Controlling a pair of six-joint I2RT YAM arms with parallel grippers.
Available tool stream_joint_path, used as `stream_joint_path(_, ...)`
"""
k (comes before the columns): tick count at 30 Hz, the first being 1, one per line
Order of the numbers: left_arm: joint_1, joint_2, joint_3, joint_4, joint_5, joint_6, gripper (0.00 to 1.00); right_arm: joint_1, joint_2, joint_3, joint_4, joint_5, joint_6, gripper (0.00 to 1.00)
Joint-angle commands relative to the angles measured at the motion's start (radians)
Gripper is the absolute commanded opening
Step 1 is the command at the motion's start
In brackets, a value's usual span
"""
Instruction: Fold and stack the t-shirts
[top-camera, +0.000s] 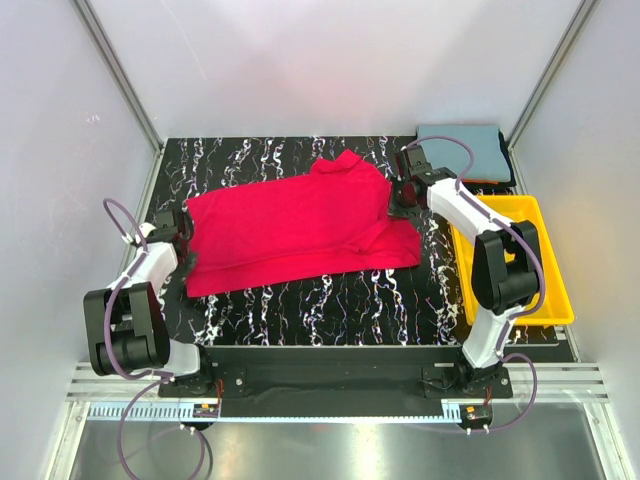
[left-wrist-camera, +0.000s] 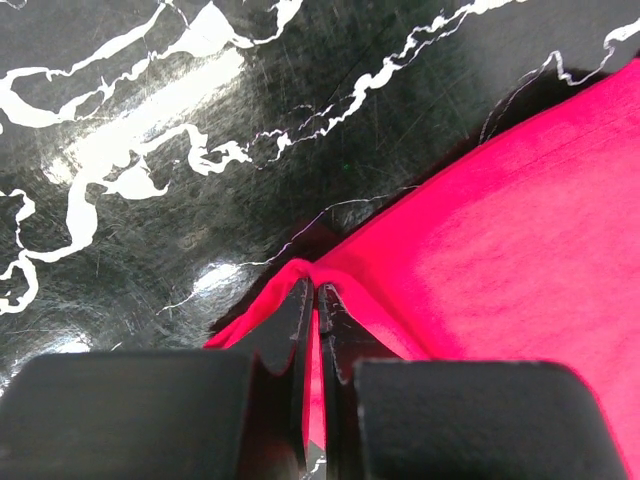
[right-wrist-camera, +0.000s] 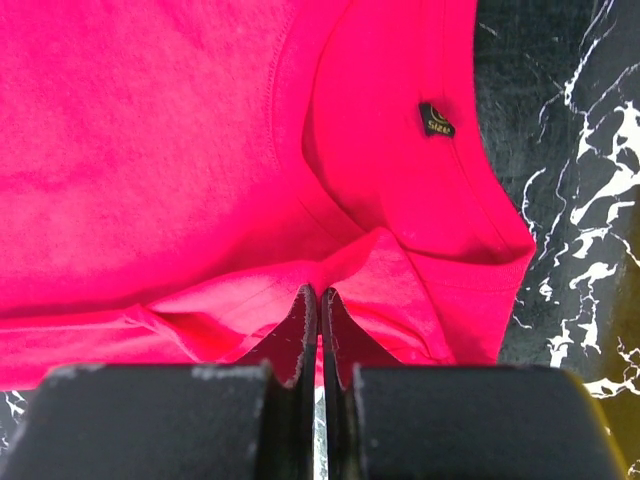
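Observation:
A bright red t-shirt (top-camera: 290, 230) lies spread across the black marbled table (top-camera: 330, 300), its collar toward the back right. My left gripper (top-camera: 183, 232) sits at the shirt's left edge. In the left wrist view, this gripper (left-wrist-camera: 316, 290) is shut on a pinched corner of the red cloth (left-wrist-camera: 520, 240). My right gripper (top-camera: 400, 200) is at the shirt's right side near the collar. In the right wrist view, it (right-wrist-camera: 319, 292) is shut on a raised fold of the red t-shirt (right-wrist-camera: 150, 130), below the neck label (right-wrist-camera: 435, 120). A folded grey-blue t-shirt (top-camera: 460, 150) lies at the back right with an orange edge (top-camera: 490, 182) beneath it.
A yellow plastic tray (top-camera: 545, 290) stands at the table's right edge, with the right arm's elbow over it. White walls and metal posts close in the table's left, back and right sides. Bare table shows in front of the shirt.

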Motion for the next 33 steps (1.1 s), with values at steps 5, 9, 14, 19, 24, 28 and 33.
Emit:
stream_joint_path(5, 0.006, 0.022, 0.045, 0.02, -0.02, -0.008, 0.04, 0.002, 0.021, 0.065, 0.016, -0.053, -0.016, 0.0)
stream_joint_path(9, 0.006, 0.037, 0.045, 0.02, -0.032, -0.009, 0.02, 0.005, 0.035, 0.079, 0.016, -0.037, -0.022, 0.0)
stream_joint_path(14, 0.006, 0.054, 0.048, 0.019, -0.03, -0.011, 0.0, 0.008, 0.056, 0.094, 0.016, -0.03, -0.024, 0.0)
stream_joint_path(19, 0.005, 0.053, 0.04, 0.019, -0.032, -0.014, 0.0, 0.034, 0.069, 0.142, 0.0, 0.003, -0.048, 0.0)
stream_joint_path(24, 0.005, 0.053, 0.046, 0.019, -0.038, -0.012, 0.0, 0.061, 0.101, 0.2, -0.026, 0.043, -0.071, 0.0)
stream_joint_path(28, 0.005, 0.057, 0.045, 0.019, -0.043, -0.016, 0.01, 0.063, 0.133, 0.218, -0.036, 0.042, -0.081, 0.0)
stream_joint_path(33, 0.006, 0.05, 0.049, 0.004, -0.062, -0.019, 0.04, 0.063, 0.168, 0.224, -0.038, 0.091, -0.088, 0.0)
